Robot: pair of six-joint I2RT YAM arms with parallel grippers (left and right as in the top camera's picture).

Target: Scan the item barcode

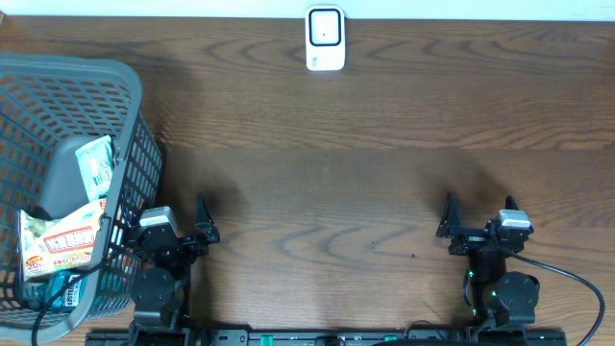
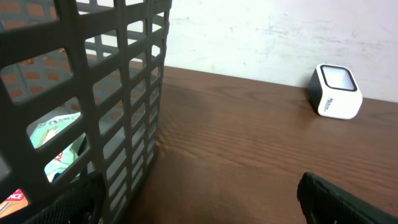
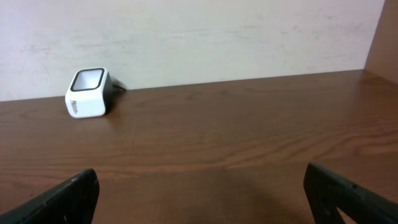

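Our left gripper (image 1: pixel 161 216) and right gripper (image 1: pixel 479 216) stand spread wide, empty. The orange-labelled packet (image 1: pixel 58 248) lies in the basket (image 1: pixel 58 77), long axis roughly across the table (image 1: pixel 336 173). Overhead shows its label; the left wrist shows only slivers through the mesh.

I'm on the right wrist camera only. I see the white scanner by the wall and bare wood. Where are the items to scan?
Observer: In a grey basket far to the left, right beside the left gripper.
Operator: What's inside it?
Observer: Several packets. An orange and white packet lies towards the near end, a green and white packet further back.
Operator: Is the left gripper holding one?
Observer: No. Its jaws are open and empty, outside the basket wall.
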